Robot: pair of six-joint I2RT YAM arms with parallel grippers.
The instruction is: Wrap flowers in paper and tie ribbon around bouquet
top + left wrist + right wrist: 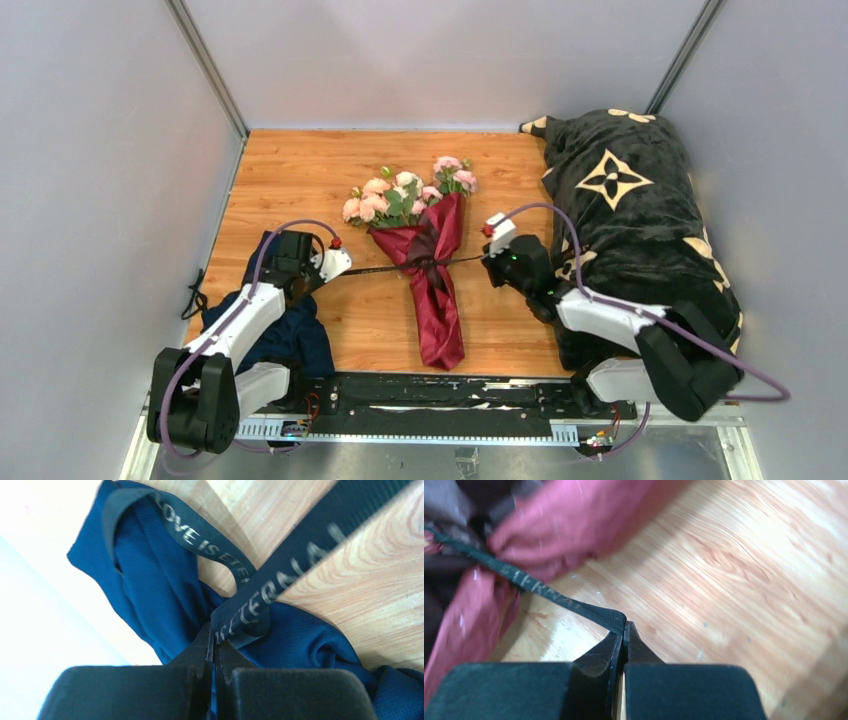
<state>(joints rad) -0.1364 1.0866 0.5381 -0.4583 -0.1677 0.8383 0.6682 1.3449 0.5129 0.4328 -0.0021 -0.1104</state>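
Surface: wooden table [300,170], bouquet [437,300] lying 12-to-6.
Ribbon [380,268]: crosses it 9-to-3.
Left gripper [338,266]: pinching its 9 o'clock end.
Right gripper [488,257]: pinching its 3 o'clock end.

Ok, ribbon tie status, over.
Left jaws, right jaws shut on thin black ribbon. Ribbon taut across burgundy paper bouquet. Navy blue cloth under left jaws.

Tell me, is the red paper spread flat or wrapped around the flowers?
Wrapped. The paper forms a narrow cone around the flowers, and the ribbon crosses its middle.
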